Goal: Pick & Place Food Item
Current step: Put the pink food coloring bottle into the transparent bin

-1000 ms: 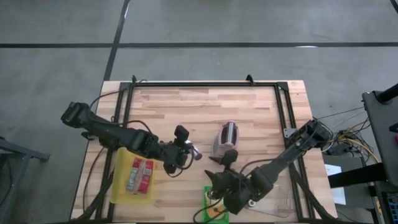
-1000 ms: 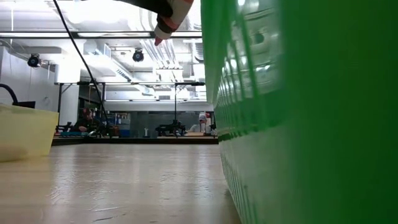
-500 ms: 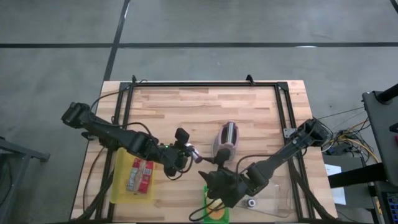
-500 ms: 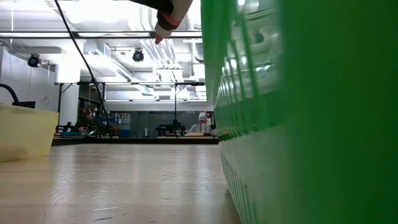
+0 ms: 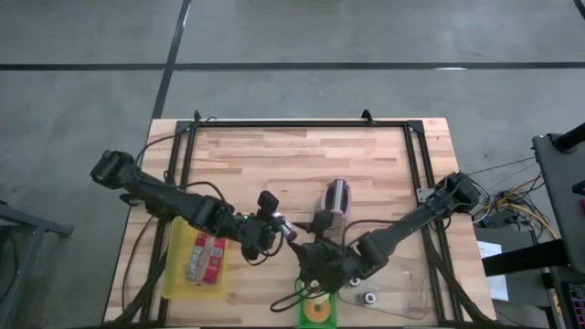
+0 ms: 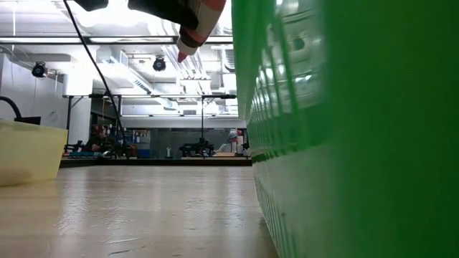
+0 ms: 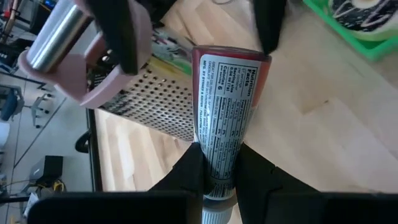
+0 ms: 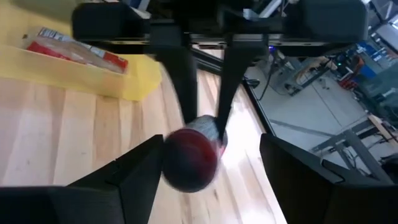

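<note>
Left gripper (image 5: pixel 277 228) pinches a squeeze tube (image 7: pixel 222 118) above the middle of the wooden table (image 5: pixel 265 155), its two dark fingers (image 7: pixel 186 171) pressed against the tube's narrow end just above the white cap. The tube is red with a broad white panel of small printed text, and its rounded end points away from the wrist; in the low view it hangs in the air with the cap lowest. Right gripper (image 5: pixel 309 262) sits just beside it on the near side, jaws spread wide, facing the tube's round end in its own wrist view without touching it.

On the near left of the table lies a yellow tray (image 5: pixel 175 274) holding a red-and-white packet (image 5: pixel 206 257). A green basket (image 5: pixel 302 313) stands at the near edge with a round orange-rimmed item (image 5: pixel 319 311) inside. A grater (image 5: pixel 333 203) with a pink frame and perforated metal face lies just right of centre, beyond the two grippers. A clear tray (image 5: pixel 402 297) with a small white object (image 5: pixel 369 297) is at the near right.
</note>
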You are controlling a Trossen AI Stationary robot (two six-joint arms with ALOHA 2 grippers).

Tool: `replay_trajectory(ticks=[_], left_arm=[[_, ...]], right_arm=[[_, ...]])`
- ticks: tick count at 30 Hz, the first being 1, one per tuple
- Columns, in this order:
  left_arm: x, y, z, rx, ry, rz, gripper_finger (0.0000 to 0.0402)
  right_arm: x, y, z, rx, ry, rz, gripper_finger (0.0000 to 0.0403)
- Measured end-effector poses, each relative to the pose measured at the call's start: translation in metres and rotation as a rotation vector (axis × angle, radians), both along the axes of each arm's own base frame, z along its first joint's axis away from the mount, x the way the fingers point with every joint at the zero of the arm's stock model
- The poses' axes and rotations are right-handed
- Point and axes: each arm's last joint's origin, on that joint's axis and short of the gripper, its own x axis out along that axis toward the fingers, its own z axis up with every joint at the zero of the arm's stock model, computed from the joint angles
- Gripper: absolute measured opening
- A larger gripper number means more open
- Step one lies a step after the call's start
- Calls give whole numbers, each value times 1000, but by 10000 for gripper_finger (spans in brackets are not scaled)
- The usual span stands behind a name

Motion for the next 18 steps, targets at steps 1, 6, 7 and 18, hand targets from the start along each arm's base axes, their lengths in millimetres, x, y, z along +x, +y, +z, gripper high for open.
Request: replay_trajectory(ticks=[1, 6, 7, 18], left_arm=[[0, 0, 0, 0, -1, 1, 56], [1, 0, 1, -2, -10, 1, 56], [1, 0, 1, -2, -11, 1, 56], [2, 0, 2, -2, -26, 2, 56]], right_arm=[[1, -1, 0, -1, 3, -1, 263], [3, -4, -2, 14, 20, 20, 261], [3, -4, -2, 17, 22, 24, 260], [2, -4, -4, 23, 27, 26, 242]])
